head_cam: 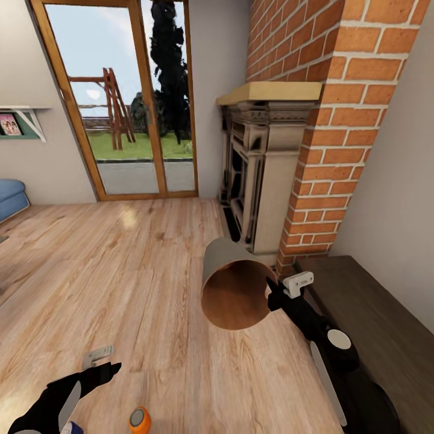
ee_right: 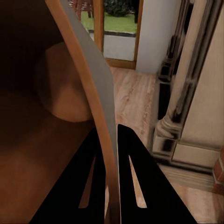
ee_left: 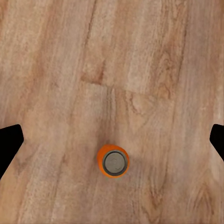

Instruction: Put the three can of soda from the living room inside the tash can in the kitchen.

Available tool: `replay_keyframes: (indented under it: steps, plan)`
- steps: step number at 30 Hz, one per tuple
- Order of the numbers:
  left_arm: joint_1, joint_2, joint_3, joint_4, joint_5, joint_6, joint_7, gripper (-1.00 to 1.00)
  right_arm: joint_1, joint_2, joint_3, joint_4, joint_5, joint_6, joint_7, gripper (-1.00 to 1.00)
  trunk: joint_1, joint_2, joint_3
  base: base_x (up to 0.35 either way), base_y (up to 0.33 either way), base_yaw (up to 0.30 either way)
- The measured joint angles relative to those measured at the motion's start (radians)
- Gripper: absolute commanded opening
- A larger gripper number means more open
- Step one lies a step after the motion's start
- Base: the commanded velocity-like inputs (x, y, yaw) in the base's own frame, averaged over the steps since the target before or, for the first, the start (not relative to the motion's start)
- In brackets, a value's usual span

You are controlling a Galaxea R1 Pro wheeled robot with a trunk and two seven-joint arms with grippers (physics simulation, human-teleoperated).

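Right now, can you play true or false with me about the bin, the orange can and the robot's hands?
1. The right gripper pinches the rim of the bin. True.
2. The bin stands upright on the floor. False: it is held tipped, its mouth facing toward the camera in the head view.
3. The soda can stands upright on the wood floor. True: the left wrist view looks straight down on its silver top.
4. The left gripper is squeezing the soda can. False: it is open above the floor, and the can stands free.
5. The bin already has a soda can inside. False: the brown inside that shows is bare.
6. A brick chimney rises over the fireplace. True.
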State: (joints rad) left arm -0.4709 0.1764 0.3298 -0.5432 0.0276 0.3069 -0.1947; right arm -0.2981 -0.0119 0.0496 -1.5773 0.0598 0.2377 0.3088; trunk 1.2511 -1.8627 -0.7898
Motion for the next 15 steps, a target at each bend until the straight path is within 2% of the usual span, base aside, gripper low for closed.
replay_keyframes:
  steps: [15]
  plan:
    - [0.000,0.000,0.000,0.000,-0.001,-0.017,0.000,1.00,-0.040,-0.001,-0.004,-0.002,-0.002,0.071,0.001,-1.00,0.058,-0.105,-0.047,0.000,0.000,0.000]
